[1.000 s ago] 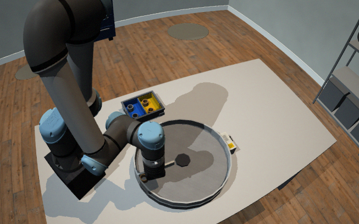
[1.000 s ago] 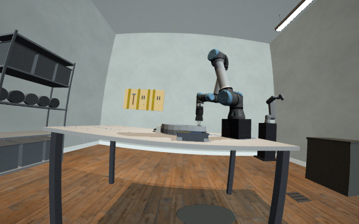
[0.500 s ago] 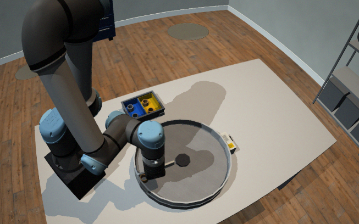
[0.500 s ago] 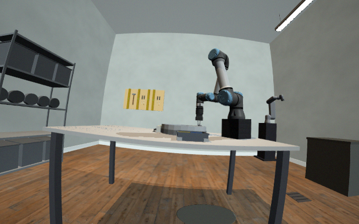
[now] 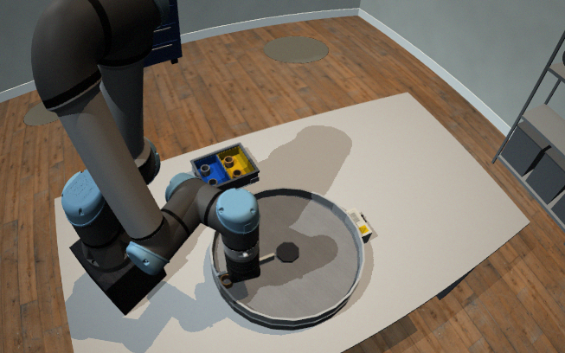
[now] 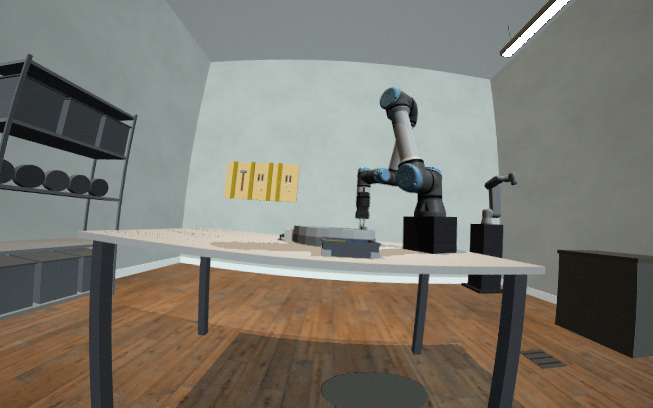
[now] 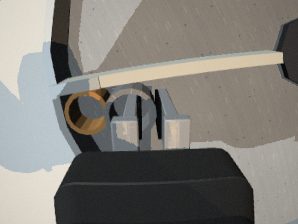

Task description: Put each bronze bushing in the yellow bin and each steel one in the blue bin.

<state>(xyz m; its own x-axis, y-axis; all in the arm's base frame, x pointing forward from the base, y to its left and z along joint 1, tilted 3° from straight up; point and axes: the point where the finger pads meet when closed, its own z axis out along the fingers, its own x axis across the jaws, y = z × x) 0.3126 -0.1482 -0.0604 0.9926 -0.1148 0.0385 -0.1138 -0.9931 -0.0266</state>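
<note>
A steel bushing (image 7: 151, 95) stands in shadow beside the pale bar over the turntable (image 5: 319, 289). My gripper (image 7: 148, 104) (image 6: 362, 226) is shut on its wall: one finger appears inside the bore, the other outside. Whether it touches the deck cannot be told. A bronze bushing (image 7: 71, 114) (image 5: 225, 278) is just left of it in the wrist view, by the turntable's rim. The yellow bin (image 5: 244, 165) holds two bronze bushings. The blue bin (image 5: 215, 164) holds two greyish bushings. In the top view my fingertips are hidden by the gripper body.
The pale bar (image 7: 200, 66) (image 5: 266, 259) runs from the dark hub (image 5: 287, 252) to the raised rim. A small white box (image 5: 356, 216) with a yellow label stands outside the rim. The bins stand behind the turntable, near the table edge, with the arm's wrist partly in front.
</note>
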